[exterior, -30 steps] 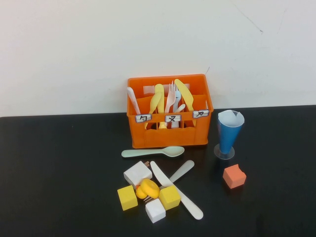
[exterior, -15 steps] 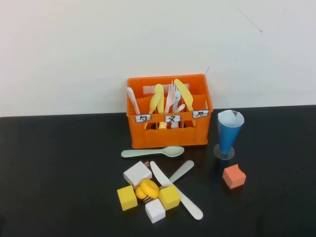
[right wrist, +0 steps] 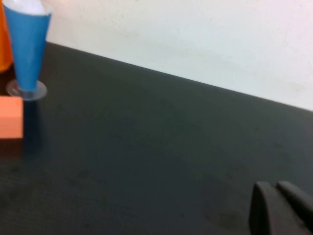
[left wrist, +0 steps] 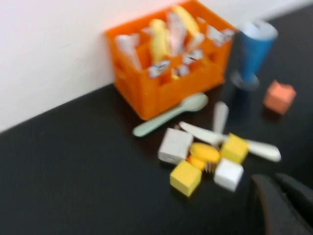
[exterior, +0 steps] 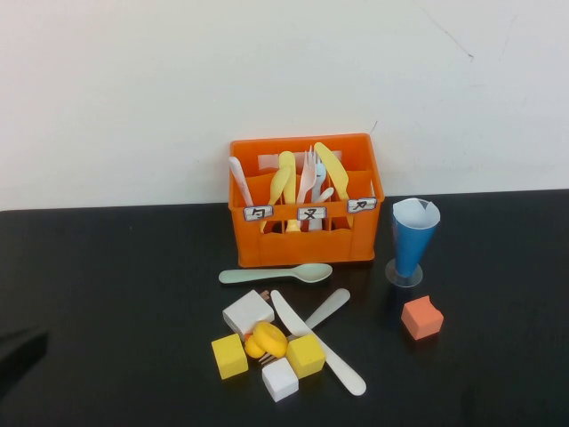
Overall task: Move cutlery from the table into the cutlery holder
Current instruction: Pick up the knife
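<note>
Holder: orange plastic crate with inner compartments and three white labels, standing at the back of the matte black counter, several utensils already upright inside.
Loose cutlery: pale green plastic spoon lying just in front of the crate; cream-white plastic knife crossed over a light grey utensil nearby.
Clutter: yellow rubber duck, yellow cubes and white cubes packed against the knife; blue cone-shaped cup and orange cube to the right.
Left tool: high at the near left, well apart from the pile, fingers close together, holding nothing.
Right tool: off to the right, fingers nearly closed, empty.
Risk: crossed knife and grey utensil may drag each other; cubes or duck likely nudged in a grasp; flat handles could slip on the counter.
</note>
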Available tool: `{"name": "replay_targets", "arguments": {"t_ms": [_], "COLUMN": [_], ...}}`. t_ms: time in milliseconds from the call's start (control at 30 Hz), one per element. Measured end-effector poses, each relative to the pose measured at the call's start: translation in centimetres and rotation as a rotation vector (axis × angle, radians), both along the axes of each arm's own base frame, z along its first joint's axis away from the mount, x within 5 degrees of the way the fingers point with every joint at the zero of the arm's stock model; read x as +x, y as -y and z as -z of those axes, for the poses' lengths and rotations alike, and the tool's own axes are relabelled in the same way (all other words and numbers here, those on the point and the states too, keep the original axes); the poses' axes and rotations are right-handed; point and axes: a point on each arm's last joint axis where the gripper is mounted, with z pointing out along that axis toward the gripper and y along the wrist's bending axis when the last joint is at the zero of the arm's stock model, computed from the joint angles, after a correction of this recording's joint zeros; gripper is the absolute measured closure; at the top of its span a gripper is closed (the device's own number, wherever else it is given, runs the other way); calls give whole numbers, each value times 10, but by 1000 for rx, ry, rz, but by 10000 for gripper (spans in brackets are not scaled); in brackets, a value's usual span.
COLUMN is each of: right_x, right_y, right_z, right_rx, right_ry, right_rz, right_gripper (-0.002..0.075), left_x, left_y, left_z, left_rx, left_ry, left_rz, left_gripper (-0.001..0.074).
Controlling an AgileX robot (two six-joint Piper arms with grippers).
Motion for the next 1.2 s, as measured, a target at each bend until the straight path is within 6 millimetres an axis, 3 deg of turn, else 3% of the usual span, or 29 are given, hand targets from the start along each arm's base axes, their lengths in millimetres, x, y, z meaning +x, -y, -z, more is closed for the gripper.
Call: {"name": "replay_targets", "arguments": {"t_ms": [200, 367, 567, 700, 833, 1067, 1200], "right_x": [0, 0, 0, 0, 0, 0, 0], "right_y": [1, 1, 1, 1, 1, 2, 2], "right_z": [0, 0, 0, 0, 0, 0, 0], "right_rx": [-36, -39, -41, -42, -42, -43, -43], "right_ry": [0, -1, -1, -1, -1, -1, -1], "right_rz": [3, 3, 3, 3, 3, 3, 3], "right_gripper": [728, 728, 728, 728, 728, 728, 729], "left_x": [52, 94, 133, 146, 158, 186, 195], "left_y": [21, 59, 116, 154, 184, 214, 223], "left_z": [-26, -21, 19, 45, 64, 96, 118], "left_rx": [188, 338, 648, 804, 851, 862, 941], "left_ry": [-86, -168, -292, -319, -339, -308, -224], "left_rz": [332, 551, 709, 799, 851, 866, 988], "left_gripper": [736, 736, 721, 624, 507, 458, 454]}}
